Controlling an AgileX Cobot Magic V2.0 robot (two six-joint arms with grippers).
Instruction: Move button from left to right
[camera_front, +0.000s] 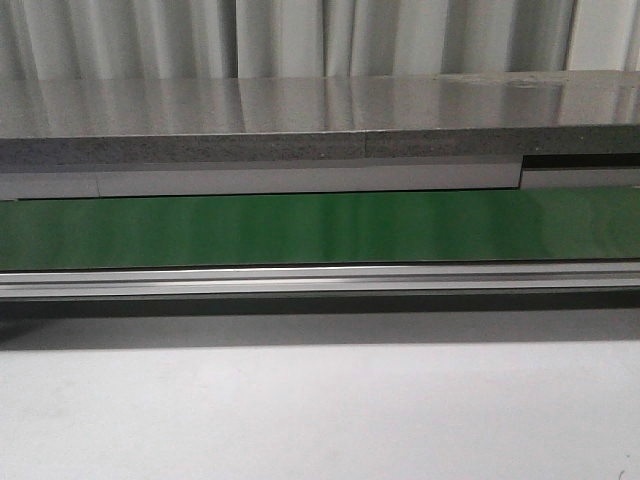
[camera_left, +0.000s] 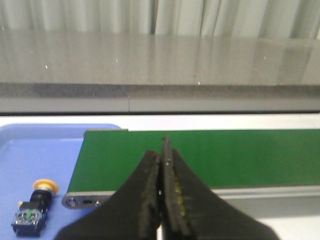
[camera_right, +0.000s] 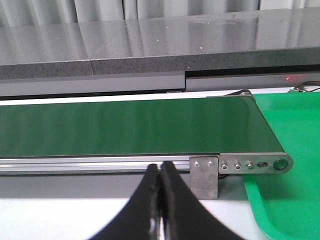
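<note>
The button (camera_left: 34, 206), with a yellow-orange cap on a black body and blue-metal terminals, lies on its side in a blue tray (camera_left: 30, 160) by the left end of the green conveyor belt (camera_left: 200, 157). My left gripper (camera_left: 161, 155) is shut and empty, to the right of the button and apart from it, in front of the belt. My right gripper (camera_right: 160, 167) is shut and empty, in front of the belt's metal rail near its right end. Neither gripper nor the button shows in the front view.
A green tray (camera_right: 292, 165) sits at the belt's right end. The belt (camera_front: 320, 228) runs across the front view, with an aluminium rail (camera_front: 320, 280) along its near side, a white table (camera_front: 320, 410) in front and a grey counter (camera_front: 300, 125) behind.
</note>
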